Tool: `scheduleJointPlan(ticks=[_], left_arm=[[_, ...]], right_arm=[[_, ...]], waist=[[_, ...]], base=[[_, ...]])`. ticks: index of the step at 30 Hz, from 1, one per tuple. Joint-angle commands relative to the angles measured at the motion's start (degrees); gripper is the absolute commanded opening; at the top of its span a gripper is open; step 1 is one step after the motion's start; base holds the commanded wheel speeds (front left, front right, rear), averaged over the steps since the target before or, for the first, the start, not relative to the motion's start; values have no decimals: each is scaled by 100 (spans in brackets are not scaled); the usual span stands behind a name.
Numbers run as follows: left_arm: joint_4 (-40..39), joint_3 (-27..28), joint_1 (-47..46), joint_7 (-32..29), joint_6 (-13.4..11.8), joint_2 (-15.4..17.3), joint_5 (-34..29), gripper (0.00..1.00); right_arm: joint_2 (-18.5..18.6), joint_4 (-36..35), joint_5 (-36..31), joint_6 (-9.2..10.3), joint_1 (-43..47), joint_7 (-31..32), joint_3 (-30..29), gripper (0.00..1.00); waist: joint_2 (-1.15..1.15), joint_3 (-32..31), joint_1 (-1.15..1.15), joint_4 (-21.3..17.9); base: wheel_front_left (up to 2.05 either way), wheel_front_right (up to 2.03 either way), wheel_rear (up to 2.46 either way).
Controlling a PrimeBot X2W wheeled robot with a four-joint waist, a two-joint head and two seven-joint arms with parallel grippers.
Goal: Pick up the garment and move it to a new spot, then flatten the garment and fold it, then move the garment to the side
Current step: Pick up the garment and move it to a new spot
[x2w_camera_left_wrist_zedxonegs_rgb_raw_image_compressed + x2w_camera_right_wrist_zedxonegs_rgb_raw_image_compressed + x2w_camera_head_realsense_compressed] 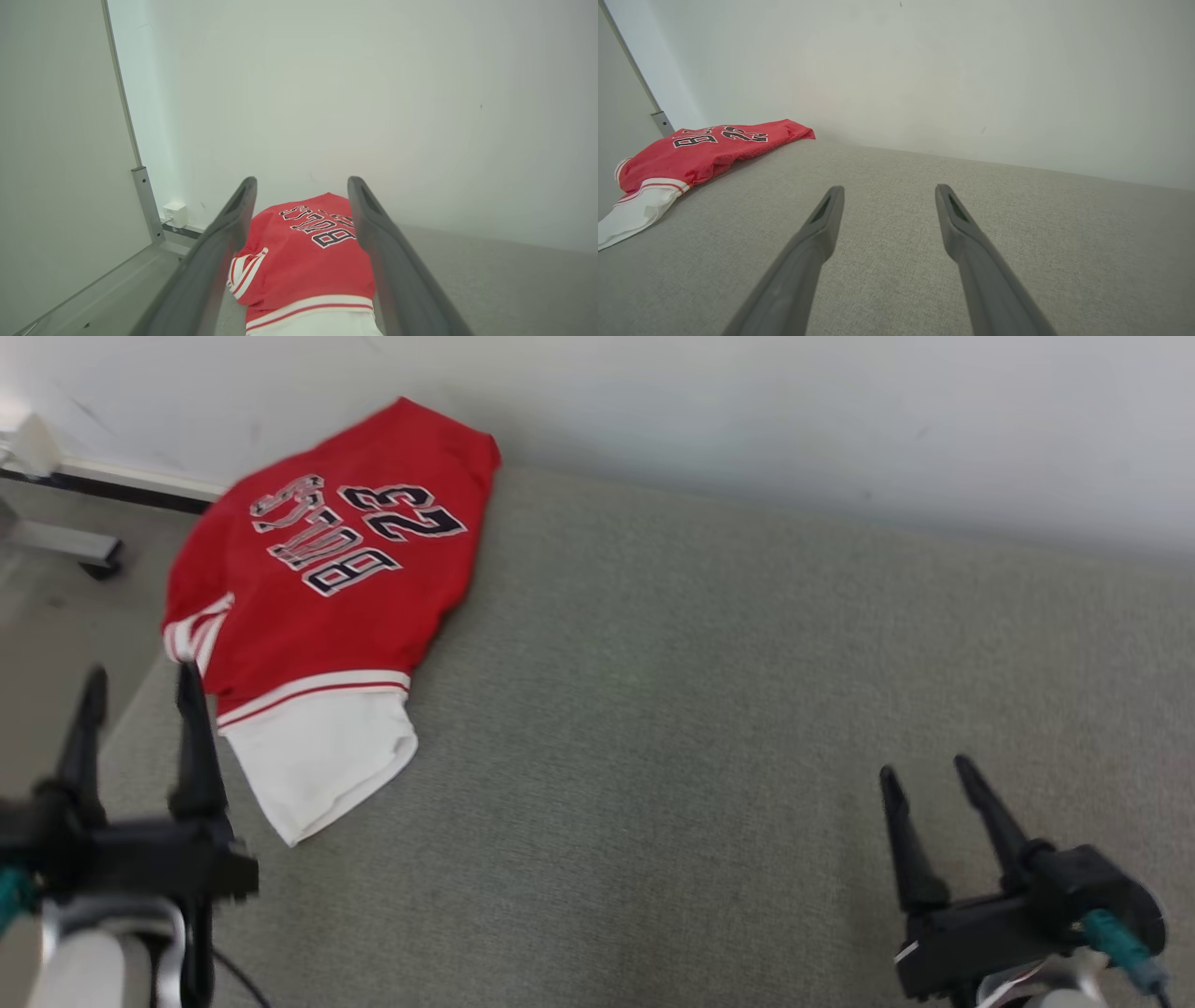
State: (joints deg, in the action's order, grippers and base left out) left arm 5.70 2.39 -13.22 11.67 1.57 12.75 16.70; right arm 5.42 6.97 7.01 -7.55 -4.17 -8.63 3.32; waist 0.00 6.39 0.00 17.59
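The garment (327,607) is a red jersey with dark "23" lettering and a white lower part, lying in a loose, uneven shape. It lies at the far left of the grey fabric surface (709,728), its top end up against the white wall. My left gripper (142,679) hovers open just off the garment's near-left corner, apart from the cloth. In the left wrist view the garment (303,261) shows between and beyond my open fingers (224,242). My right gripper (924,767) stands open far to the right over bare fabric. The right wrist view has the garment (700,151) at its far left.
A white wall (794,420) runs along the back of the surface. Off the surface's left edge lie the floor (56,644), a metal frame foot (65,546) and a wall socket (175,213). Bare fabric stretches wide across the middle and right.
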Motion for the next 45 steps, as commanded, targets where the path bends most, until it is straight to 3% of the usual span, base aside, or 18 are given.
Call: scheduleJointPlan(ticks=[1, 8, 19, 28, 40, 41, 42, 43, 45], left_arm=[[69, 34, -431, -51, 31, 70, 52, 100], [390, 100, -1823, -338, 95, 349, 192, 100], [1725, 187, -3571, -933, 219, 1038, 249, 100], [3012, 23, -4024, -1713, 290, 1453, 213, 100], [4403, -165, -4053, -3782, 239, 1602, 439, 100], [4435, -189, -4052, -3879, 220, 1611, 422, 78], [4486, -215, -4032, -3997, 212, 1609, 424, 24], [4523, -276, -4015, -4102, 205, 1625, 373, 0], [4531, -339, -4037, -4189, 202, 1630, 350, 0]], right_arm=[[97, -92, -17, 12, -133, 0, -87, 100], [297, -391, 1, 12, -477, 30, -339, 100], [367, -527, 91, 12, -872, -164, -888, 100], [384, -437, 152, 12, -1010, -288, -1038, 100], [324, -333, 72, 12, -1059, -296, -1005, 100], [327, -335, 75, 12, -1053, -289, -999, 100], [326, -337, 73, 12, -1050, -280, -990, 100], [327, -338, 66, 12, -1043, -282, -986, 100], [330, -347, 54, 12, -1035, -264, -977, 100]], waist=[[0, 715, 0, -550], [0, 1528, 0, -1005], [0, 2357, 0, -1700], [0, 2507, 0, -1908], [0, 2292, 0, -1979], [0, 2275, 0, -1983], [0, 2257, 0, -1992], [0, 2238, 0, -1998], [0, 2202, 0, -2009]], base=[[0, 0, 0], [0, 0, 0], [0, 0, 0], [0, 0, 0], [0, 0, 0], [0, 0, 0], [0, 0, 0], [0, 0, 0], [0, 0, 0]])
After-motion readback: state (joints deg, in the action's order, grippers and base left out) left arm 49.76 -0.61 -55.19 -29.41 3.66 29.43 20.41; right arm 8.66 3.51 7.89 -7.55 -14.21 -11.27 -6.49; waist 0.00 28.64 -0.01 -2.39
